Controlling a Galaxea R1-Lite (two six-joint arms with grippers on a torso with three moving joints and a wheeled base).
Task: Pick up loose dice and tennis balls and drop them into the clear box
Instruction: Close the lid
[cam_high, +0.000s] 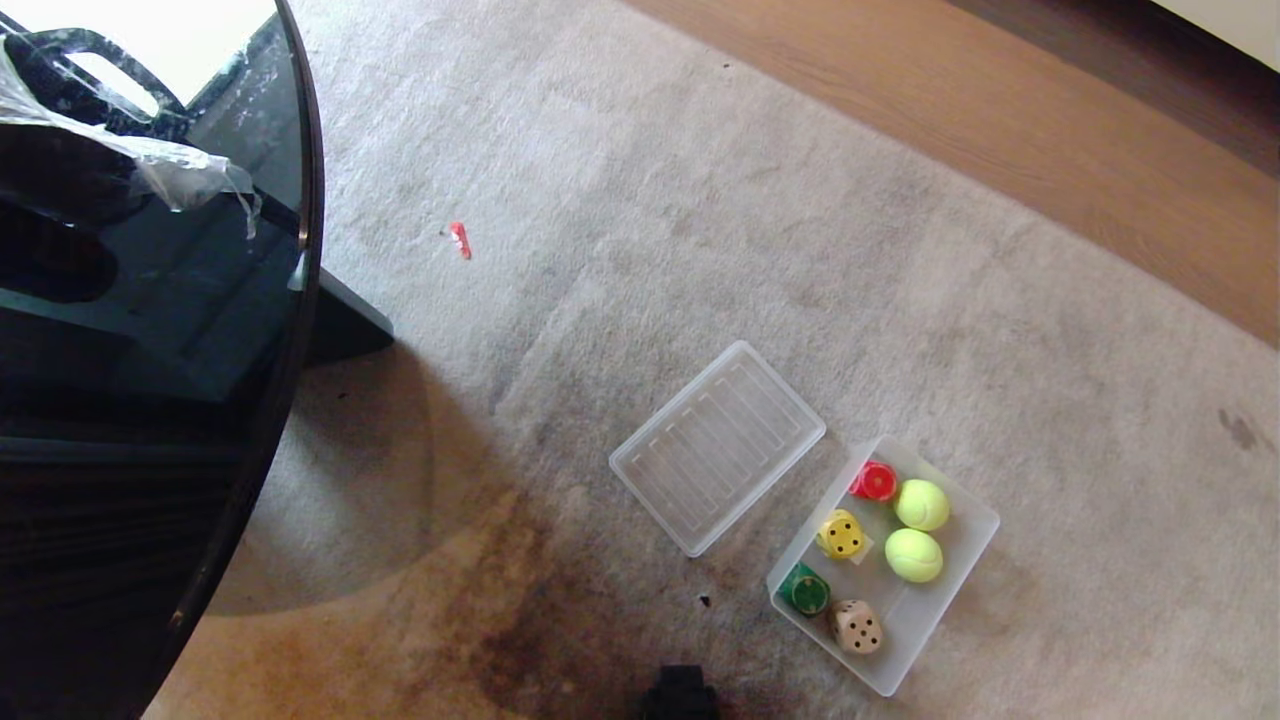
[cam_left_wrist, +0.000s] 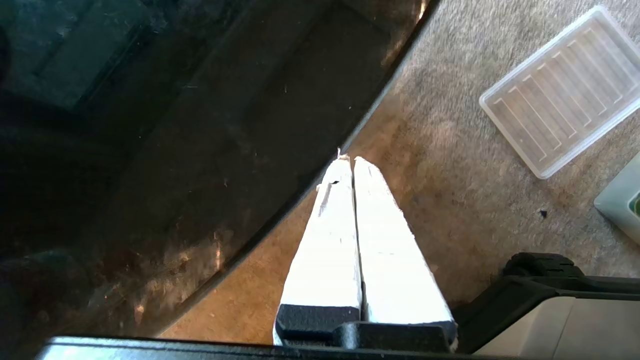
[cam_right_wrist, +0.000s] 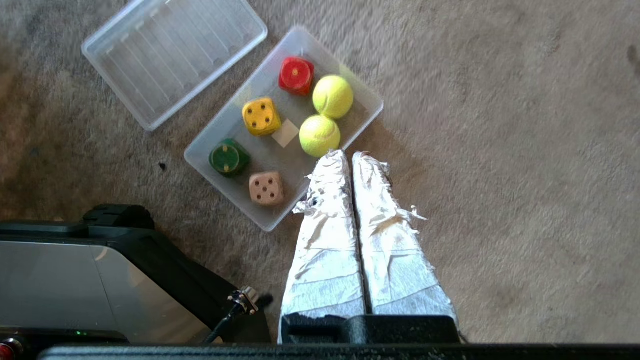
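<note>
frosted plastic box lay on the carpet at lower right of the head view, already holding four dice and both balls, so nothing looked loose; left gripper and right gripper hung pressed together, empty, likely parked, lid beside

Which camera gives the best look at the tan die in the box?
The right wrist view: the tan die sits near and unobstructed in the clear box, five pips on top. The head view shows it smaller near the box's corner. The left wrist view misses it, catching only a box edge.
</note>
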